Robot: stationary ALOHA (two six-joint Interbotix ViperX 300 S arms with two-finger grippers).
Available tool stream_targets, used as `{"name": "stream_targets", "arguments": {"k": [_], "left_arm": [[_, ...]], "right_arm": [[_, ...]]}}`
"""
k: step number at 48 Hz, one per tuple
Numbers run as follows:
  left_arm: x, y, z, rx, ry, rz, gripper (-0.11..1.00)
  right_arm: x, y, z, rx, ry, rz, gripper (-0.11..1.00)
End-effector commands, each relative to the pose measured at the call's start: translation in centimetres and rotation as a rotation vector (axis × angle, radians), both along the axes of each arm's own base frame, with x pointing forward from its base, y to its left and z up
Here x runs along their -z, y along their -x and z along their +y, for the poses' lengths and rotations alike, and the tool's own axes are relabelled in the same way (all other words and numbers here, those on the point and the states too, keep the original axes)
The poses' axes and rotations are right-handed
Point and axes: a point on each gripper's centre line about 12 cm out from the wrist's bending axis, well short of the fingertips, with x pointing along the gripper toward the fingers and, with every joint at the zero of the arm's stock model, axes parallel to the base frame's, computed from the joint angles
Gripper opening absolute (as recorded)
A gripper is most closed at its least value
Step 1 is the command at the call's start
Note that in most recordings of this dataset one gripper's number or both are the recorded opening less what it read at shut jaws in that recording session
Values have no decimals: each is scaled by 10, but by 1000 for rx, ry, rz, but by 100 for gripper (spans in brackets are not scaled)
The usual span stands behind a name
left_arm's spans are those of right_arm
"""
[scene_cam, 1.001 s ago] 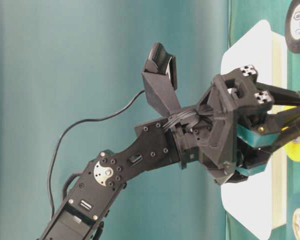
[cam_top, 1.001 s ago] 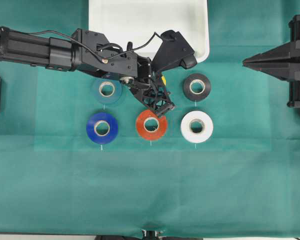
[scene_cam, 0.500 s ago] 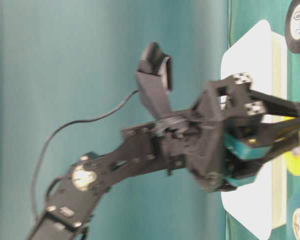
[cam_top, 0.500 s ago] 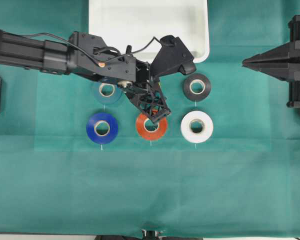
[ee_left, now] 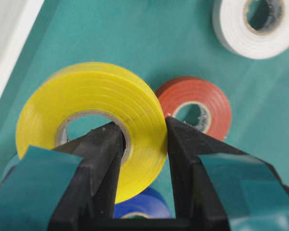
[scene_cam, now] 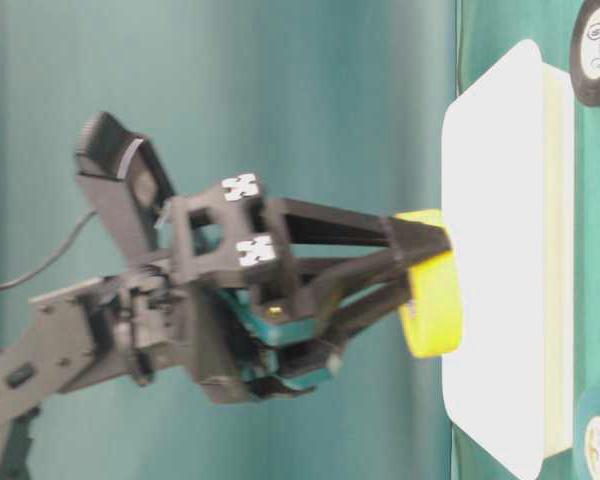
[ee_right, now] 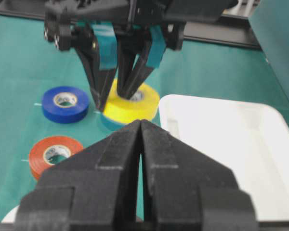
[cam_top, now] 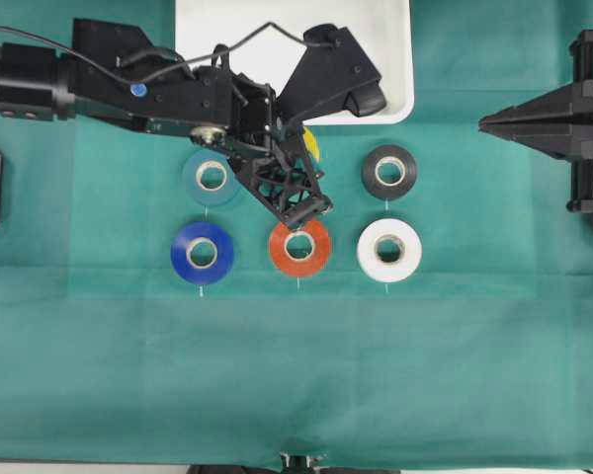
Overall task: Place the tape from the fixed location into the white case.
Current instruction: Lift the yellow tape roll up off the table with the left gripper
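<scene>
1. Yellow shows only as a sliver in the overhead view: the tape (cam_top: 312,144) peeks out beside my left gripper (cam_top: 301,202), just near of the white case (cam_top: 395,59). A second ago the gripper sat lower among the rolls; now it has lifted, and the spot in the far row between the light blue roll (cam_top: 211,177) and the black roll (cam_top: 389,172) lies vacant. So the pick is done and only the carry into the case is left. The orange-red roll (cam_top: 299,247), the blue roll (cam_top: 202,253) and the white roll (cam_top: 388,250) lie untouched in the near row.

2. The table-level view shows the tape (scene_cam: 430,297) clear of the cloth, pinched on its wall at my left gripper's (scene_cam: 420,270) tips, with the case's rim (scene_cam: 500,260) right behind it. It was down at cloth level a second ago.

3. My left wrist view settles the grip: one finger (ee_left: 98,159) is inside the core, the other outside, clamped on the yellow wall (ee_left: 94,96). The case edge (ee_left: 9,38) sits at far left, with open cloth between.

4. My right wrist view shows my right gripper (ee_right: 140,144) pressed shut and empty, well apart from the work. The case interior (ee_right: 221,144) is bare and wide. I judge the raised rim the only edge to clear.
</scene>
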Motion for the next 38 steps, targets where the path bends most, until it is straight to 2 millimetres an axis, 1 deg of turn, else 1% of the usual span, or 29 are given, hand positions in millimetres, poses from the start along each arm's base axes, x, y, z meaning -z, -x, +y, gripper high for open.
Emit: {"name": "stream_targets", "arguments": {"k": [1,8,14,22,28,38], "left_arm": [[-41,0,-2,19,-10,-81,25],[-65,1,-4,48,-24,-106,25],[-86,5,-4,62,-30,-107,25],[-103,10,-4,63,-32,-104,25],[-110,12,-4,65,-36,-109,25],[-108,12,-4,65,-36,-106,25]], "right_arm": [[-11,-3,0,1,1,-26,0],[-12,-3,0,1,2,-29,0],[-10,-3,0,1,1,-20,0],[-10,-3,0,2,-1,-15,0],[-9,-3,0,0,1,-14,0],[-9,-3,0,1,1,-11,0]]}}
